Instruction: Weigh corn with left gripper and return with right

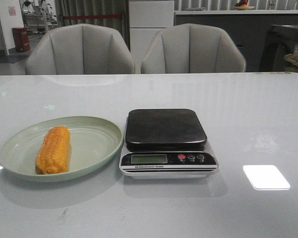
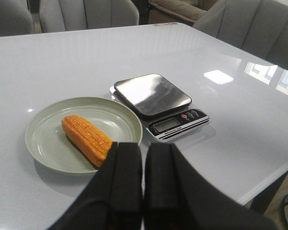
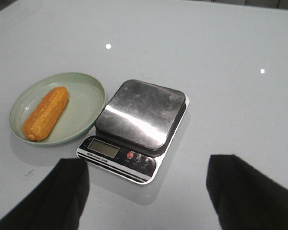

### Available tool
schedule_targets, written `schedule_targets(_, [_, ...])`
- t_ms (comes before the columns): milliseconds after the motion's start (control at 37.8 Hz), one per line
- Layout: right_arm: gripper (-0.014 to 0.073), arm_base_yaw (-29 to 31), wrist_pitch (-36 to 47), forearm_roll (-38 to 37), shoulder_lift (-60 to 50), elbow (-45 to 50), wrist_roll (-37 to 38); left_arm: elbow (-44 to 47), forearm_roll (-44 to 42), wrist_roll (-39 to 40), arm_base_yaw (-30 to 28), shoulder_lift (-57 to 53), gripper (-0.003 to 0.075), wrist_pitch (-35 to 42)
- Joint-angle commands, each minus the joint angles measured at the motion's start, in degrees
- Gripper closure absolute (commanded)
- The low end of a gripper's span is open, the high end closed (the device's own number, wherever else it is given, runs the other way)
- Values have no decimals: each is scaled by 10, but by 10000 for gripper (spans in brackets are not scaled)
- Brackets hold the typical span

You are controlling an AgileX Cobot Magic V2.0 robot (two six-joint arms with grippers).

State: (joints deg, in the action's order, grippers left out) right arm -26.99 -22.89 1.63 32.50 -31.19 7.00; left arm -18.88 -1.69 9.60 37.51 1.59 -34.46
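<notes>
The orange-yellow corn [image 1: 53,149] lies lengthwise on a pale green plate [image 1: 97,144] at the table's left. Just right of the plate stands the scale [image 1: 166,129], its black platform bare. Neither arm shows in the front view. In the left wrist view the left gripper [image 2: 143,163] is shut, its broad black fingers pressed together with nothing between them, hanging well above the table on the near side of the corn [image 2: 86,137]. In the right wrist view the right gripper [image 3: 146,184] is open wide, high above the table near the scale [image 3: 134,127], and the corn [image 3: 45,112] lies apart from it.
Two grey chairs [image 1: 79,52] stand behind the table's far edge. A bright light patch [image 1: 265,176] lies on the white tabletop right of the scale. The scale's display and three buttons [image 1: 190,157] face the near edge.
</notes>
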Motion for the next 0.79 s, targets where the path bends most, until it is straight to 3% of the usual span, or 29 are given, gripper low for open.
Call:
schedule_targets(0, [-10,3,74,-6,-71,30,-11,-15,0,0,0,6,606,45])
schedule_targets(185, [-10,3,100,-6,-209,114,-11,-15,0,0,0,6,606,45])
schedule_targets(397, [-3,3,151,-7,-234,183,-11,-15,0,0,0,6,606,45])
schedule_targets(502, [132,3,165,-7,-234,192,-11,-15,0,0,0,6,606,45])
schedule_targets(582, [379,3,162,-7,-234,192,-11,-15,0,0,0,6,606,45])
schedule_targets(635, [481,3,161,-7,-234,192,-11,-15,0,0,0,6,606,45])
schedule_targets(767, [417,3,162,-7,-234,192,-11,-15,0,0,0,6,606,45])
